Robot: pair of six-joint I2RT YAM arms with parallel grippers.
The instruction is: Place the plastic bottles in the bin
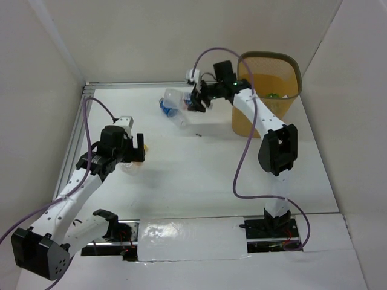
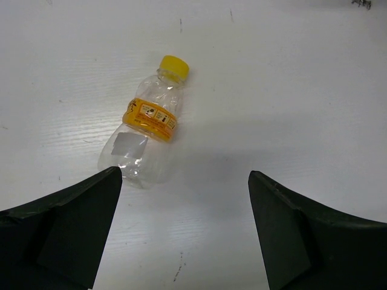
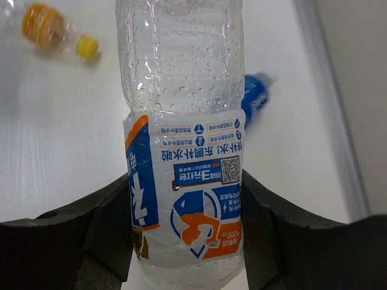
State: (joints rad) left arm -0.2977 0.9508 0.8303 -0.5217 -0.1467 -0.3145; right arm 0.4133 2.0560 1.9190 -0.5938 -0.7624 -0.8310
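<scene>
Right tool (image 3: 184, 187) pinches a clear, droplet-beaded bottle (image 3: 181, 84) at its blue, white and orange label, printed with Chinese writing and a QR code. Beyond it lies a blurred blue bottle (image 3: 255, 99). Close beside this tool's arm stands the yellow-orange bin (image 1: 284, 107). Left tool (image 2: 184, 176) is spread wide over the white bench (image 2: 290, 90). Just ahead of one finger (image 2: 78, 217) lies a yellow-capped bottle (image 2: 148, 130) with an orange band, print too small to read. Pale walls (image 1: 151, 36) surround the bench.
</scene>
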